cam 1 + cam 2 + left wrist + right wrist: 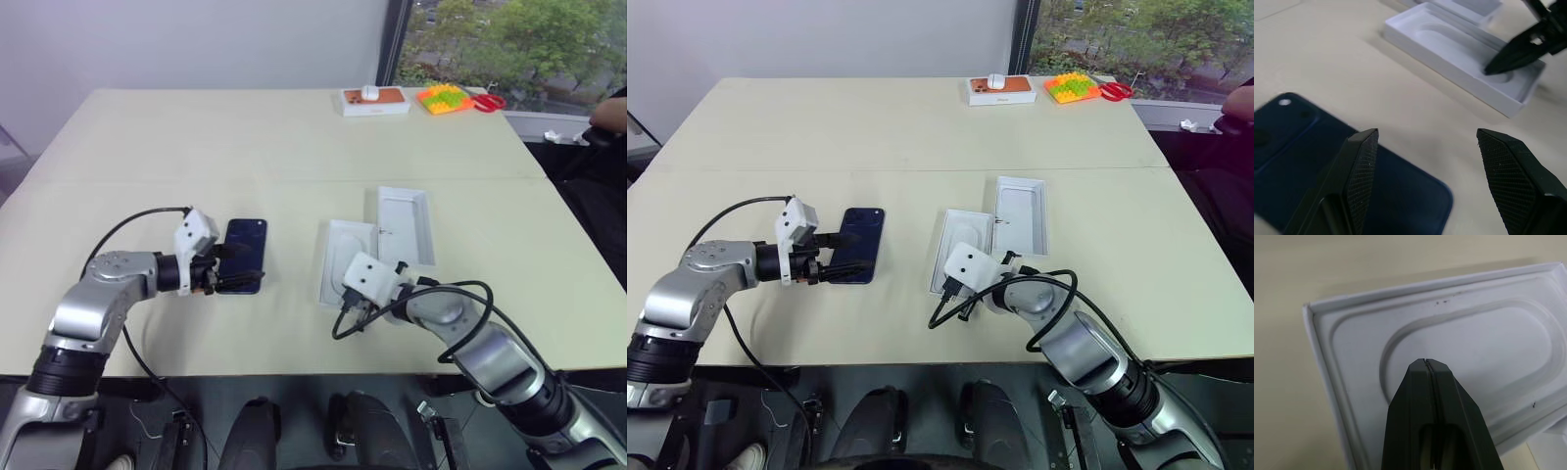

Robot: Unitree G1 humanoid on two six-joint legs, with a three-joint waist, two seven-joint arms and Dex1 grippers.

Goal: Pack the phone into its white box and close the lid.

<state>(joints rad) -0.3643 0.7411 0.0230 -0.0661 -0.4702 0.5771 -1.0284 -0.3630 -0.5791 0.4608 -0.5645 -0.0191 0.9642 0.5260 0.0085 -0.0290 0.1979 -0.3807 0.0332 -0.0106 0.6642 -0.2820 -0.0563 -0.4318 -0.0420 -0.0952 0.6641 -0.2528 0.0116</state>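
The dark navy phone (245, 250) lies flat on the beige table, left of centre. My left gripper (240, 266) is open at the phone's near end: one finger (1359, 166) hangs over the phone and the other is over bare table beside it. To the right lies a white tray with a rounded oval recess (343, 257). Touching its far right side is the lid (405, 223), lying inside-up. My right gripper (1426, 363) is shut on nothing, its tip over the near end of the recess. The white box is in view.
At the table's far edge stand an orange-topped white box (375, 100), a bright orange, green and yellow toy (444, 98) and red scissors (487, 101). A person's arm (609, 110) shows at the far right. Bare table (196, 147) spreads behind the phone.
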